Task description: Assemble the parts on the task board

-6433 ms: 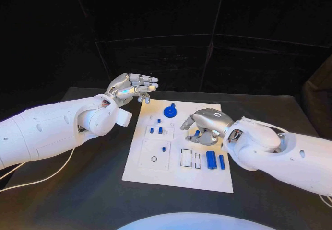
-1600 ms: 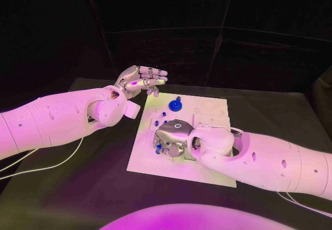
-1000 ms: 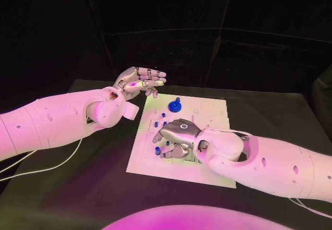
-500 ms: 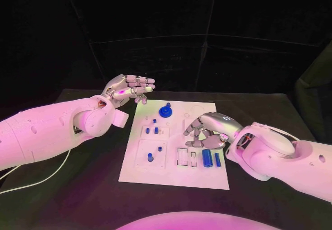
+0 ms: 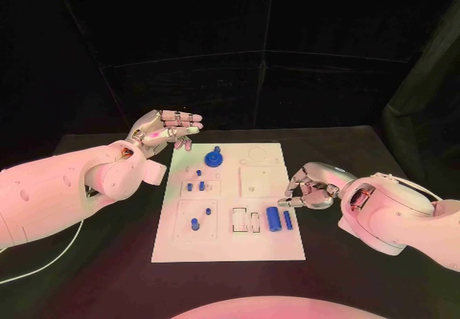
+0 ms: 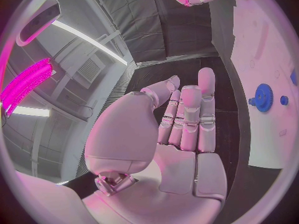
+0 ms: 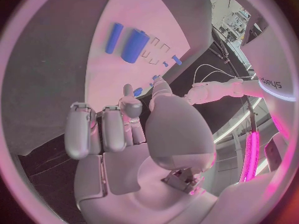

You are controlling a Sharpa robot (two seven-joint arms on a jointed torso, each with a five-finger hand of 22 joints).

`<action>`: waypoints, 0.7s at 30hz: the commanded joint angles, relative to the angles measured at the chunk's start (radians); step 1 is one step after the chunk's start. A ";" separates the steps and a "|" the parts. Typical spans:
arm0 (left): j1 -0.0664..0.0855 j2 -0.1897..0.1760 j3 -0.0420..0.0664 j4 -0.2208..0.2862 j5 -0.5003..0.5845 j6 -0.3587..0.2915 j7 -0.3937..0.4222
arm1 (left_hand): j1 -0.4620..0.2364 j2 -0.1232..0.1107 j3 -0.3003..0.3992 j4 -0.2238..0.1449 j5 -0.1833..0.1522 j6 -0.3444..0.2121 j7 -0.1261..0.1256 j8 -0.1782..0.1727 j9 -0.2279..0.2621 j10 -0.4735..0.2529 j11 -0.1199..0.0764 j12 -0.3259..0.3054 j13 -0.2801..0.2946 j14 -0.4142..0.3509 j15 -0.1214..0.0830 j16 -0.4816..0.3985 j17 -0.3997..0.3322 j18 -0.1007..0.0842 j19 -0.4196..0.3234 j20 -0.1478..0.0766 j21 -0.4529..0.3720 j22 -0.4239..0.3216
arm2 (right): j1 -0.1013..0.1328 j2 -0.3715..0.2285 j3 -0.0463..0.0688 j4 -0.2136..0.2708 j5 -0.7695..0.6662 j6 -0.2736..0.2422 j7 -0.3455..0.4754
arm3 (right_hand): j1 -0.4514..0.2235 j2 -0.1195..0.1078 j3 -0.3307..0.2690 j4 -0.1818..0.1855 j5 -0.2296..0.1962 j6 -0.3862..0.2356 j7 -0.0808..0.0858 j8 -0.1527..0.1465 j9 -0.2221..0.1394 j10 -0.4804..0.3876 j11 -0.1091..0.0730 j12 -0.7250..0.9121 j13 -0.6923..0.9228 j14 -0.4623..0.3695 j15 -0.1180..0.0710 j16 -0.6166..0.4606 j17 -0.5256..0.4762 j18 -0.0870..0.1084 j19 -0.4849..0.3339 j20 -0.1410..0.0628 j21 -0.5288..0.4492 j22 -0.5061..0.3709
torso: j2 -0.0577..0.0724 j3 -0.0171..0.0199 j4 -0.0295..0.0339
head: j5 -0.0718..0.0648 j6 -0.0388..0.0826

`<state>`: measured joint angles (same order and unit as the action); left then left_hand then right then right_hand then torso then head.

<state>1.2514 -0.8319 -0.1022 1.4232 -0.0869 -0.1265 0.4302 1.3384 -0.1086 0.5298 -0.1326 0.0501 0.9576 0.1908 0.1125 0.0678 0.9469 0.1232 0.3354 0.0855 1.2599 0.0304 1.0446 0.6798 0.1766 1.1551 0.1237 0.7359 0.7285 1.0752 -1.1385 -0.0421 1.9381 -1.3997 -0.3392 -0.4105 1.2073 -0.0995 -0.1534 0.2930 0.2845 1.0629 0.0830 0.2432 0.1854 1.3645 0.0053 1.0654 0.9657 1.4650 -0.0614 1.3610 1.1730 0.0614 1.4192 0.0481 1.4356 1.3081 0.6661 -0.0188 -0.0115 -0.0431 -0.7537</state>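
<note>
I am watching the task board (image 5: 273, 242) lying in the middle of the black desk (image 5: 96, 266), long side running from six toward twelve o'clock. My right hand (image 5: 308, 189) is hanging at the board's three o'clock edge, fingers curled in on nothing that I can make out; I am judging it on its way to grasp the blue cylinder. Just beside it, toward nine o'clock, the large blue cylinder (image 5: 273, 218) and the slimmer blue rod (image 5: 288, 220) are lying loose next to two outlined slots, which look like their seats. My left hand (image 5: 161, 129) is hovering off the board's far corner at about eleven o'clock, fingers straight and spread, carrying nothing. The blue gear (image 5: 214, 158) is standing near the twelve o'clock end, and small blue pegs (image 5: 195, 187) are sitting upright in the raised plates toward nine o'clock. I am reckoning the cylinder is the nearest piece to reach for.
</note>
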 commanded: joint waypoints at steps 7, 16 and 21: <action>0.001 -0.002 0.000 0.004 0.004 0.012 0.005 | -0.001 0.006 -0.001 -0.002 0.005 -0.005 0.000 0.004 0.000 -0.007 0.002 0.005 -0.001 -0.009 -0.001 -0.002 -0.002 0.007 -0.008 0.001 -0.006 -0.001 | -0.025 0.052 -0.008 -0.028 -0.078 0.060 -0.133 | 0.000 0.012 -0.014 -0.002 0.036 -0.026 0.004 0.019 0.021 -0.021 0.003 -0.005 0.021 0.036 0.002 -0.002 -0.012 -0.006 -0.003 0.005 -0.001 0.038 | 0.001 0.0013 -0.0027 | -0.001 -0.004; 0.000 -0.005 -0.001 0.004 0.004 0.015 0.006 | -0.002 0.006 -0.002 -0.002 0.005 -0.005 0.000 0.004 0.000 -0.007 0.002 0.005 -0.001 -0.009 -0.001 -0.002 -0.002 0.007 -0.008 0.001 -0.006 -0.001 | -0.060 0.104 -0.010 -0.050 -0.127 0.064 -0.134 | 0.010 0.012 -0.016 -0.004 0.043 -0.030 0.005 0.024 0.027 -0.025 0.004 -0.009 0.025 0.035 0.003 -0.005 -0.015 -0.005 -0.005 0.006 -0.003 0.035 | 0.001 -0.0010 -0.0022 | 0.002 -0.006; 0.000 -0.005 -0.001 0.003 0.004 0.016 0.005 | -0.002 0.006 -0.002 -0.002 0.005 -0.005 0.000 0.004 0.000 -0.007 0.002 0.005 -0.001 -0.009 -0.001 -0.002 -0.002 0.007 -0.008 0.001 -0.006 -0.001 | -0.067 0.123 -0.010 -0.062 -0.143 0.075 -0.134 | 0.013 0.012 -0.017 -0.004 0.044 -0.031 0.005 0.025 0.029 -0.025 0.004 -0.009 0.028 0.036 0.003 -0.004 -0.012 -0.005 -0.006 0.006 -0.003 0.035 | 0.002 -0.0012 -0.0028 | 0.000 -0.004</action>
<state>1.2503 -0.8365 -0.1040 1.4251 -0.0868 -0.1236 0.4300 1.3384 -0.1087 0.5299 -0.1325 0.0501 0.9576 0.1908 0.1125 0.0678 0.9470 0.1232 0.3354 0.0856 1.2599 0.0304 1.0446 0.6787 0.1767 1.1551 0.1237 0.7359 0.7285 1.0088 -1.0188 -0.0521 1.8780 -1.5042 -0.2836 -0.5361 1.2155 -0.0916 -0.1651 0.2882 0.3240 1.0392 0.0904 0.2632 0.2125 1.3431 0.0090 1.0592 0.9919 1.4649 -0.0612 1.3610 1.1594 0.0618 1.4189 0.0553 1.4356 1.3078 0.6675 -0.0193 -0.0133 -0.0417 -0.7581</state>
